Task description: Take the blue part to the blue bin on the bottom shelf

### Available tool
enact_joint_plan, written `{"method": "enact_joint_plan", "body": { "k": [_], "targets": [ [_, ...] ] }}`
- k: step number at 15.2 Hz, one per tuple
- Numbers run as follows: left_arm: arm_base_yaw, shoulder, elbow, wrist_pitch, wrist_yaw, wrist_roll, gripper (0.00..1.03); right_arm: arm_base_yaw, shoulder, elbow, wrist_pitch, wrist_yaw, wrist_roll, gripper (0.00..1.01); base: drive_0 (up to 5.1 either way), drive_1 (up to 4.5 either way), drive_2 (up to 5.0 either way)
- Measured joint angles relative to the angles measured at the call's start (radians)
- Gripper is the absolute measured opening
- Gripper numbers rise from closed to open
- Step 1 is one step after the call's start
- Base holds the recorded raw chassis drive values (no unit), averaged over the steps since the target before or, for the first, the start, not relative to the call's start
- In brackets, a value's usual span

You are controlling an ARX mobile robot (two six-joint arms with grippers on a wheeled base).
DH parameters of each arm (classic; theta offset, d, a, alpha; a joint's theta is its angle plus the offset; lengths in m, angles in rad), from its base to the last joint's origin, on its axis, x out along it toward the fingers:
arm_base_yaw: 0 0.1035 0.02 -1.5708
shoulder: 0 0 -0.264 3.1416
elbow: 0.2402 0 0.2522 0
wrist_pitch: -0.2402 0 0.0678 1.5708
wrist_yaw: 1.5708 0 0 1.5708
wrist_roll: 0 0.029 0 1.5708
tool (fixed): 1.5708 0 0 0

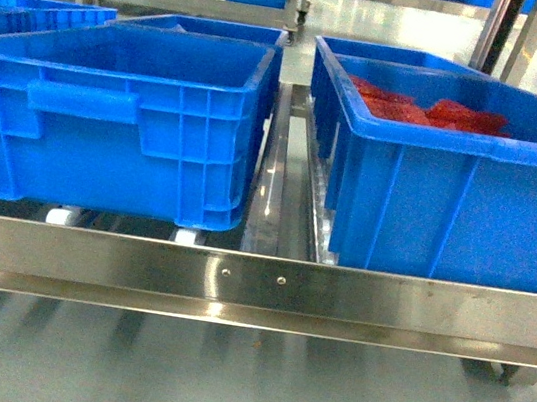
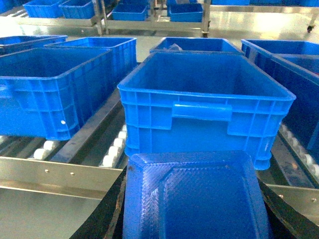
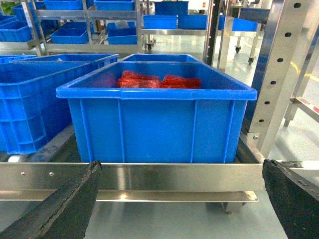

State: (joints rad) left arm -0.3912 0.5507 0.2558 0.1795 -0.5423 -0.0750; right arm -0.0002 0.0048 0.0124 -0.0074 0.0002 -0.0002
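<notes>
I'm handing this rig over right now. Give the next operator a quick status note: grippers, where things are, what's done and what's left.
Left gripper: appears shut on the blue part, held just short of the blue bin.
Right gripper: open and empty, facing the crate with red bags.
The blue bin sits on the bottom shelf, left of that crate; what shows of its inside is bare.
Done: part picked up.
Left: carry it over the bin's near rim, release it inside, pull back.
</notes>
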Motion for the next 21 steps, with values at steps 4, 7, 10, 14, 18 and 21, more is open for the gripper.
{"method": "enact_joint_plan", "body": {
  "k": [4, 7, 10, 14, 18, 21],
  "targets": [
    [0.0, 0.0, 0.0, 0.001, -0.001, 0.0, 0.43, 0.0, 0.0, 0.0, 0.002, 0.0, 0.0, 0.98, 0.0, 0.0, 0.0],
    [0.0, 0.0, 0.0, 0.001, -0.001, 0.0, 0.43, 0.0, 0.0, 0.0, 0.002, 0.0, 0.0, 0.98, 0.0, 0.0, 0.0],
    [0.0, -0.002, 0.0, 0.001, 0.0, 0.0, 0.43, 0.0, 0.0, 0.0, 0.003, 0.0, 0.0, 0.98, 0.0, 2.88, -2.9],
    [0.0, -0.003, 0.0, 0.001, -0.001, 0.0, 0.43, 0.0, 0.0, 0.0, 0.004, 0.0, 0.0, 0.98, -0.1, 4.27, -4.4],
    [0.0, -0.001, 0.0, 0.001, -0.001, 0.0, 0.43, 0.0, 0.0, 0.0, 0.003, 0.0, 0.0, 0.98, 0.0, 4.29, -4.3],
    [0.0, 0.002, 0.0, 0.002, 0.0, 0.0, 0.43, 0.0, 0.0, 0.0, 0.002, -0.001, 0.0, 0.98, 0.1, 4.44, -4.2]
  ]
}}
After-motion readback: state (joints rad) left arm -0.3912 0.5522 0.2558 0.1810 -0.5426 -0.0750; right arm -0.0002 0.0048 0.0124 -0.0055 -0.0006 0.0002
